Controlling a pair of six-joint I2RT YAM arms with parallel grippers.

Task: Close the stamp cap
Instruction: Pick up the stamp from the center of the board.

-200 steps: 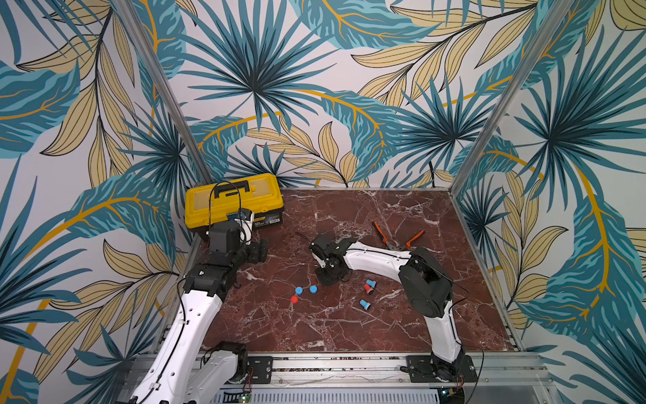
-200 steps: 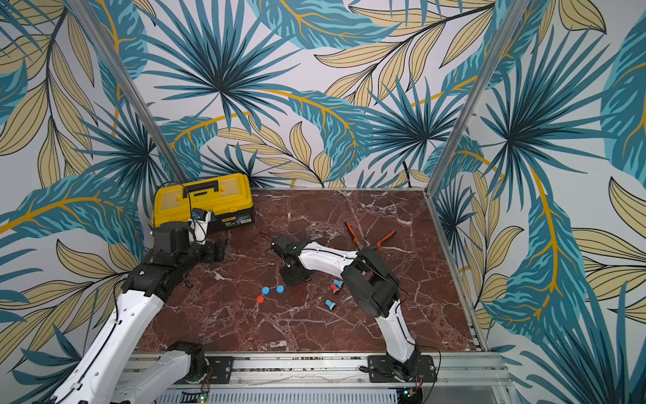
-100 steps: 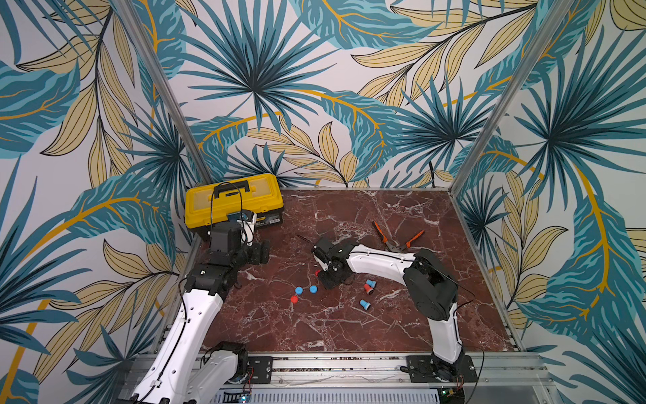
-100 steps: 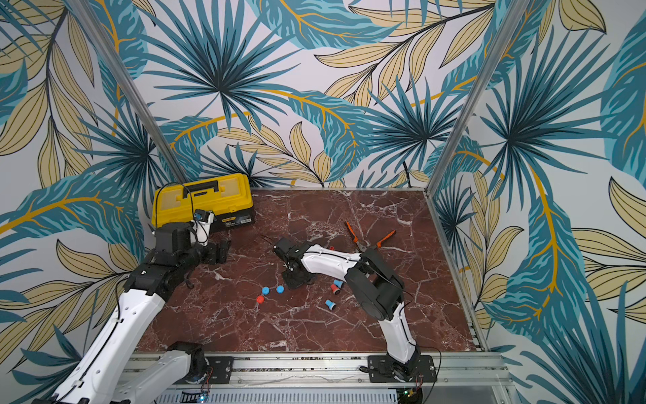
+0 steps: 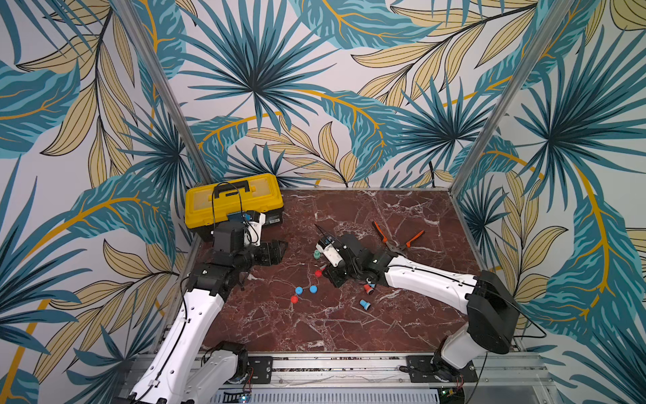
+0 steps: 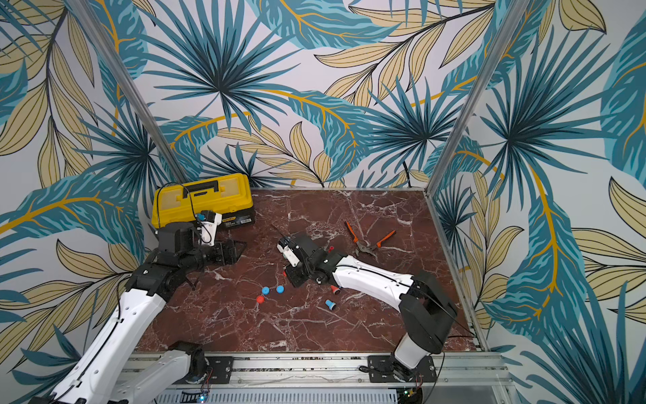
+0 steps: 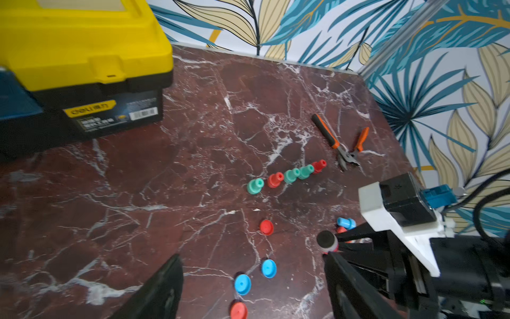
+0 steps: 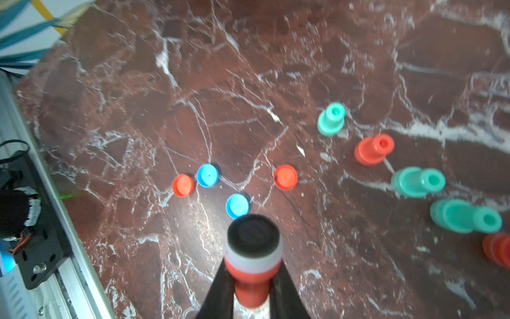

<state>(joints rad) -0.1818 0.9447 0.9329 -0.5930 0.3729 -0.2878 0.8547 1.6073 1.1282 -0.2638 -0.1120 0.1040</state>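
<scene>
While shut on the red body of the stamp [image 8: 252,237], holds it in the right gripper [image 8: 252,276] over the surface [image 8: 138,110], black pad bared. Looks light, rigid, slick plastic; best pinched on the red body, never the inky face. Needs the loose red cap [image 8: 286,177] ahead, likely to skid when pressed. Shows the left gripper [image 7: 252,259] open, empty, near the yellow toolbox [image 7: 82,49].

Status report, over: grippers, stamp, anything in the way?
Right gripper shut on red stamp, pad uncapped. Left gripper open, empty. Loose red cap nearby; nothing blocking.
</scene>
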